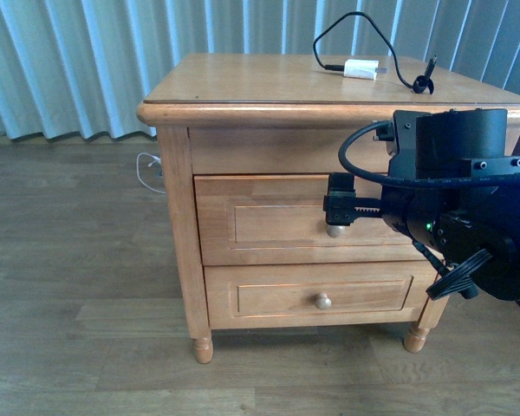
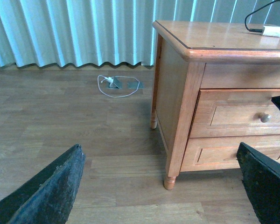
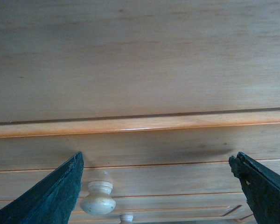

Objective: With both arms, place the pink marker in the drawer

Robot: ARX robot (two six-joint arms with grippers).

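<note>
1. Your nightstand (image 1: 178,225) stands on the floor with its upper drawer (image 1: 269,221) fully closed, so it needs opening first.
2. Your right gripper (image 1: 340,211) sits at the drawer's knob (image 1: 334,230), fingers spread wide, ready to close on it.
3. Your left gripper (image 2: 158,186) waits back, fingers wide, empty.
4. No pink marker shows in any view.

light: even daylight, we see it coming thru curtains (image 1: 69,61) behind | glare: soft sheen on nightstand (image 1: 269,80) top | shadows: faint, under top edge | focus: front sharp; wrist fingers (image 3: 46,196) blurred at edges | tint: cool bluish
</note>
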